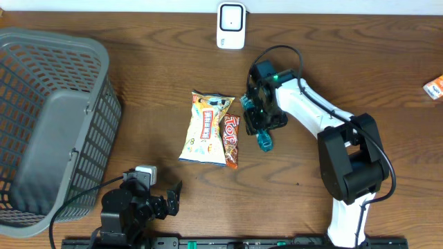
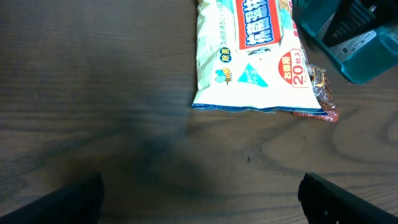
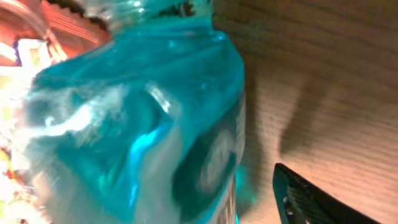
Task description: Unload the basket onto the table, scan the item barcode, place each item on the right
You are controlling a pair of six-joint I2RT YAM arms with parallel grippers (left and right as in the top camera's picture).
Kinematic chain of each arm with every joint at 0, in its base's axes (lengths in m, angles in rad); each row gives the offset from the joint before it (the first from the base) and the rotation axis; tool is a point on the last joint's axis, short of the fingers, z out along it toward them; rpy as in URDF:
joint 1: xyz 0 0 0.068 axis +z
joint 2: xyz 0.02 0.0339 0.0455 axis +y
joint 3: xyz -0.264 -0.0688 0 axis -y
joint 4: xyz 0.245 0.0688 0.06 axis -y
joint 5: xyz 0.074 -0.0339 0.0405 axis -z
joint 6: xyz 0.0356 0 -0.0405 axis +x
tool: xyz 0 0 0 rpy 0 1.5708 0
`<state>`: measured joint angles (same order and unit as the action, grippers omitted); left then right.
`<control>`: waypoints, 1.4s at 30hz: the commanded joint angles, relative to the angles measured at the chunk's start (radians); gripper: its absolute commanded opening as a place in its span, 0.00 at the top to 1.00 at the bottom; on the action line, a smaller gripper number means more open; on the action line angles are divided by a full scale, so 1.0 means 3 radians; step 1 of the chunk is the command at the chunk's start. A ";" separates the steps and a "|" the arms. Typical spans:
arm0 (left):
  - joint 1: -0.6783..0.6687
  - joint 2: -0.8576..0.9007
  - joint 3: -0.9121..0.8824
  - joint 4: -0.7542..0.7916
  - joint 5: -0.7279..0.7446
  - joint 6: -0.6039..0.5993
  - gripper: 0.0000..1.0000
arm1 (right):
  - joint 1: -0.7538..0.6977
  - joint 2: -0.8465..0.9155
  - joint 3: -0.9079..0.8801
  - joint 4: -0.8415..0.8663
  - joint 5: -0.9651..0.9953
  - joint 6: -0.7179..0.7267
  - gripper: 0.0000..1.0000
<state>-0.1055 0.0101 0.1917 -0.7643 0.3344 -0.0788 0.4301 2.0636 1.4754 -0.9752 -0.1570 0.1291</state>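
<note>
A white and yellow snack packet [image 1: 204, 128] lies flat mid-table, and its lower end fills the top of the left wrist view [image 2: 249, 56]. An orange packet [image 1: 231, 142] is tucked along its right edge. Just right of both lies a teal translucent plastic bottle [image 1: 265, 140] [image 2: 348, 37] [image 3: 137, 124]. My right gripper [image 1: 260, 124] hangs directly over that bottle. Its one visible finger [image 3: 311, 199] stands clear of the teal body with bare wood between them; the other finger is hidden. My left gripper [image 1: 173, 200] [image 2: 199, 208] stands wide open over bare wood near the front edge, holding nothing.
A large grey mesh basket [image 1: 104, 104] occupies the left side. A white boxy device [image 1: 230, 25] stands at the back edge. A small orange and white object [image 1: 435, 87] pokes in at the right edge.
</note>
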 commanded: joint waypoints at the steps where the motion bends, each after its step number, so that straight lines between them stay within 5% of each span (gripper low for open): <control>1: 0.0014 -0.0020 -0.0009 -0.0153 0.0014 0.0006 0.00 | 0.0006 0.0028 0.0326 -0.0151 0.0019 0.0028 0.31; 4: 0.0014 -0.0020 -0.0009 -0.0153 0.0014 0.0005 0.00 | 0.0006 0.0028 0.0665 -0.0334 0.0084 0.0027 0.20; 16: 0.0014 -0.0020 -0.0009 -0.0153 0.0014 0.0005 0.00 | 0.0011 -0.0036 0.0931 -0.1031 0.0048 0.0141 0.20; 25: 0.0014 -0.0020 -0.0009 -0.0153 0.0014 0.0005 0.00 | 0.0079 -0.0689 0.0782 -0.1228 0.0184 0.0239 0.15; 32: 0.0014 -0.0020 -0.0009 -0.0153 0.0014 0.0005 0.00 | 0.0315 -0.1361 -0.0487 -0.0098 0.0642 0.0687 0.09; 33: 0.0014 -0.0020 -0.0009 -0.0153 0.0014 0.0005 0.00 | 0.0343 -0.1427 -0.0752 0.0178 0.0697 0.0738 0.01; 36: 0.0014 -0.0020 -0.0009 -0.0153 0.0014 0.0005 0.00 | 0.0381 -0.1485 -0.1397 0.0985 0.0754 0.0767 0.01; 42: 0.0014 -0.0020 -0.0009 -0.0153 0.0015 0.0005 0.00 | 0.0380 -0.1471 -0.1723 0.1442 0.0888 0.0767 0.06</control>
<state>-0.1055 0.0101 0.1917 -0.7647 0.3344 -0.0788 0.5419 1.6299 0.9730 -0.5873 0.0471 0.3359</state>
